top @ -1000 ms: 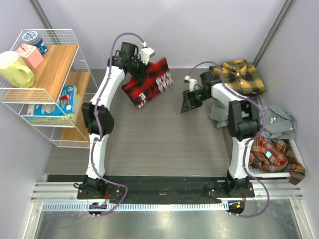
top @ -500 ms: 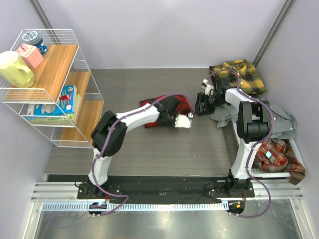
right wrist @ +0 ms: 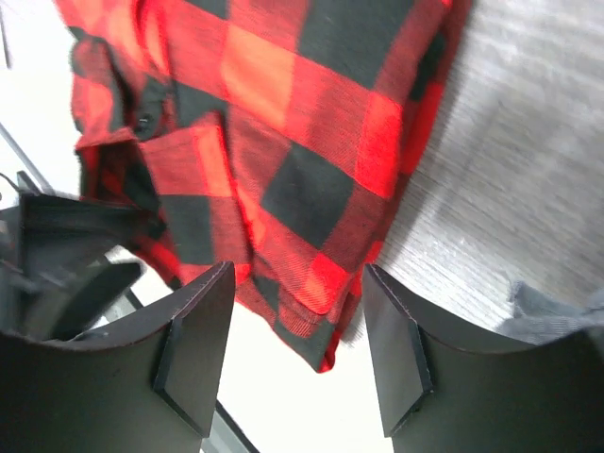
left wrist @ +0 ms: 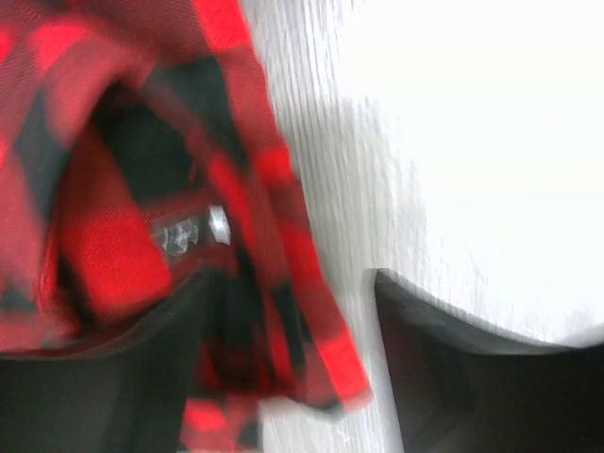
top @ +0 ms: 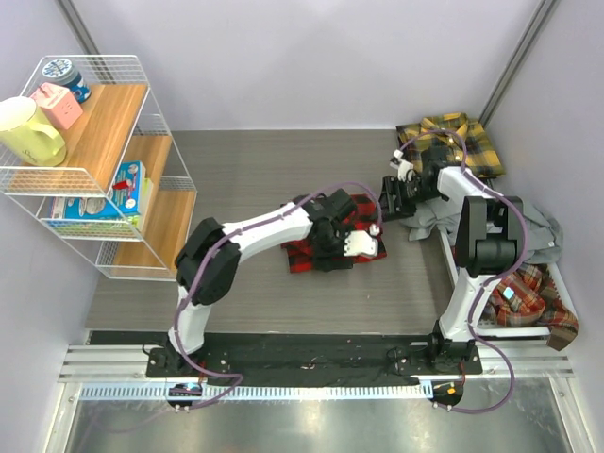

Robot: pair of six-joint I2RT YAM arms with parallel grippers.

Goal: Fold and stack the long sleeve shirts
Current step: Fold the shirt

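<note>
Two agape: left pincer (left wrist: 291,373) and right pincer (right wrist: 297,363), over grey wood-grain table (top: 255,175), lilac walls (top: 311,57) around

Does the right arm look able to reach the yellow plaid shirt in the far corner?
Probably yes: the yellow plaid shirt lies in the open just behind the right gripper, whose jaws stand open and empty.

- We count four shirts: one red-and-black shirt (top: 300,257), one yellow plaid shirt (top: 458,142), one grey shirt (top: 530,231) and one orange-brown plaid shirt (top: 528,300).
- We count two robot arms: one left arm (top: 260,226) and one right arm (top: 477,247).
- We see one wire shelf (top: 142,94).
- On it we count one yellow jug (top: 28,127), one pink box (top: 55,102), one round tin (top: 61,71) and two blue packs (top: 128,185).
- We see one table (top: 245,283).
</note>
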